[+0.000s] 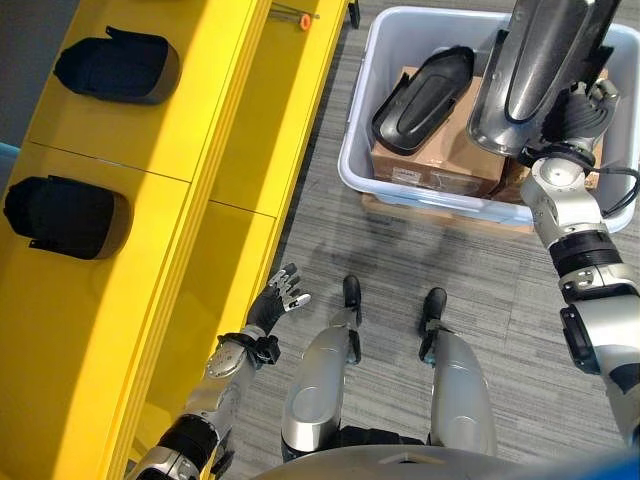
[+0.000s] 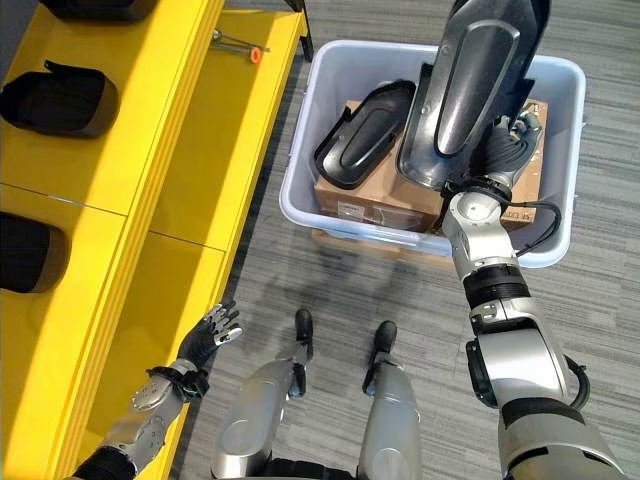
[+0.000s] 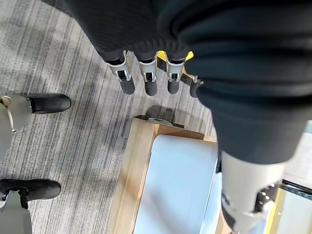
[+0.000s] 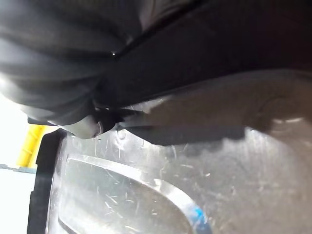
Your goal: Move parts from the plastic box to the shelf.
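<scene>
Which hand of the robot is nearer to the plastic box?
Right. The right hand is over the plastic box, holding a dark part; the left hand hangs beside the yellow shelf.

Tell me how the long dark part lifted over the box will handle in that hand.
Held upright by its lower end in the right hand, the dark part keeps its shape: probably stiff. Its glossy surface may be slippery. Being long, with most of it above the grip, it could tip.

Bare floor (image 1: 420,250) between yellow shelf (image 1: 200,120) and box (image 1: 360,150), too narrow to walk through
</scene>
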Motion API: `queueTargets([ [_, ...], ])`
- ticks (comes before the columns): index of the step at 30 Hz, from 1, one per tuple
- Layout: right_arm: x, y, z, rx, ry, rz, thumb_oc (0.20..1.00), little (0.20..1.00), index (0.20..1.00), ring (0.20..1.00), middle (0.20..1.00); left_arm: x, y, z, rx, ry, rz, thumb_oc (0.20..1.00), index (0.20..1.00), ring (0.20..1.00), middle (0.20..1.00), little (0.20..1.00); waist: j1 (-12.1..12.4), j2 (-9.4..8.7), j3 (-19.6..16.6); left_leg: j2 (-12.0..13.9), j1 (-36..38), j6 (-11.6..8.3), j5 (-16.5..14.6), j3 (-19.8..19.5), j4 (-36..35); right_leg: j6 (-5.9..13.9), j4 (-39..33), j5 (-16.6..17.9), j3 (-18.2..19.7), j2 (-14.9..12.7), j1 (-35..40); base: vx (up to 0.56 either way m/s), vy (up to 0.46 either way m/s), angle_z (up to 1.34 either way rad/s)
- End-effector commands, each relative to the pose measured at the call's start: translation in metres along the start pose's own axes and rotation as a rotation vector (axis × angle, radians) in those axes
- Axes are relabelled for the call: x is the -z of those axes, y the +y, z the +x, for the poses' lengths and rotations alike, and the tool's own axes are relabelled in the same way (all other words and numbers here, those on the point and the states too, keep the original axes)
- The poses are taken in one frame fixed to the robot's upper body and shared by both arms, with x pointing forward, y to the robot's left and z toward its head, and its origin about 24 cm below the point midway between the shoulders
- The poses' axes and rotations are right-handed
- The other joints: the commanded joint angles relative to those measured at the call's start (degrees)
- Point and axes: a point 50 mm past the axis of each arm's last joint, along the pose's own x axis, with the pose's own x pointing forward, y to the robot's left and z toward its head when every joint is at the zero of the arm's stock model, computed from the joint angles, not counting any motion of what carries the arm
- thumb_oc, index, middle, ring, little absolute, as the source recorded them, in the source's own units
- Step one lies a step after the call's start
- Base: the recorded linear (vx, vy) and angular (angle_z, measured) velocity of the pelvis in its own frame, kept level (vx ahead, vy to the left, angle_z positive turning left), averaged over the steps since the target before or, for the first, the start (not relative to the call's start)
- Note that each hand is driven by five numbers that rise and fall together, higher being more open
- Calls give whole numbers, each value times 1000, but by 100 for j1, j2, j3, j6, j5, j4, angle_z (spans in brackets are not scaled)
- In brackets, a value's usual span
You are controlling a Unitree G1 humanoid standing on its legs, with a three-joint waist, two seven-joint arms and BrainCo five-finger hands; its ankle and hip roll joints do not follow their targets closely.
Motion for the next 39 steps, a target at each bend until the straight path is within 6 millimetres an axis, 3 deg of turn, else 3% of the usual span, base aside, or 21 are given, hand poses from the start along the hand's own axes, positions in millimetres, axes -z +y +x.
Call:
queueTargets([
  [1,-37,5,4,-113,-147,126,200,200,200,200,200,-3,10,-11,-3,-36,52,1000,1000,1000,1000,1000,45,-81,6,25,79,-180,-724,-205,417,231,135,-623,-125,-259,624,8,-75,1],
  [5,-14,20,-10,-288,-28,169,200,200,200,200,200,1,16,-15,-32,-19,48,1000,1000,1000,1000,1000,37,-106,-177,105,319,-248,-641,-273,313,166,142,-692,-178,-223,872,23,-99,5],
  [10,26,43,-46,-508,151,187,200,200,200,200,200,8,23,-20,-75,11,-11,1000,1000,1000,1000,1000,7,-157,-406,295,596,-390,-428,-428,182,23,262,-841,-261,-102,1138,21,-147,7],
  [13,35,47,-56,-547,175,177,200,200,200,200,200,12,25,-23,-93,29,-31,1000,1000,1000,1000,1000,16,-182,-461,367,647,-420,-346,-496,129,-18,325,-888,-305,-78,1190,-2,-115,8],
  [18,57,60,-81,-644,263,135,200,200,200,200,200,30,32,-36,-150,69,-74,1000,1000,1000,1000,1000,68,-287,-593,750,764,-600,142,-694,-157,-162,405,-1011,-452,89,1389,9,-165,11],
  [20,66,61,-89,-661,298,129,200,200,200,200,200,35,34,-40,-158,80,-66,1000,1000,1000,1000,1000,18,-328,-645,1015,738,-683,506,-374,-260,-188,344,-1037,-643,89,1551,36,-107,18],
  [22,71,60,-97,-655,314,133,200,200,200,200,200,34,32,-36,-140,79,-46,1000,1000,1000,1000,1000,-139,-415,-672,1193,765,-810,594,260,-168,-181,284,-1149,-912,-42,1706,-37,-88,47],
  [24,72,59,-100,-652,318,137,200,200,200,200,200,31,30,-32,-120,68,-30,1000,1000,1000,1000,1000,-229,-426,-691,1303,753,-857,651,587,-4,-200,256,-1137,-1075,-96,1706,-140,-7,88],
  [27,74,59,-104,-674,323,143,200,200,200,200,200,24,25,-23,-105,32,-23,1000,1000,1000,1000,1000,-372,-495,-744,1349,870,-750,297,890,470,-224,369,-1136,-1234,-271,1581,-156,129,96],
  [28,74,60,-106,-690,339,165,200,200,200,200,200,18,19,-17,-89,13,-13,1000,1000,1000,1000,1000,-433,-577,-794,1363,930,-727,144,922,996,-274,347,-1106,-1260,-375,1523,-157,209,84],
  [31,72,63,-109,-726,356,201,200,200,200,200,200,12,11,-10,-76,-18,-6,1000,1000,1000,1000,1000,-501,-632,-865,1307,1063,-683,5,771,1460,-313,359,-1051,-1192,-450,1402,-118,311,64],
  [32,72,66,-113,-761,378,223,200,200,200,200,200,12,8,-9,-78,-28,-12,1000,1000,1000,1000,1000,-530,-535,-934,1121,1219,-590,-194,700,1196,-244,429,-1019,-1135,-484,1309,-34,460,46],
  [37,81,69,-129,-811,451,276,200,200,200,200,200,14,3,-9,-89,-10,-1,1000,1000,1000,1000,1000,-551,-376,-1116,883,1499,-461,-472,902,529,-74,151,-828,-1201,-521,1463,76,365,37],
  [39,83,71,-137,-837,466,279,200,200,200,200,200,15,2,-11,-98,-13,3,1000,1000,1000,1000,1000,-523,-339,-1177,750,1567,-387,-668,929,353,79,-8,-677,-1187,-607,1535,46,311,40],
])
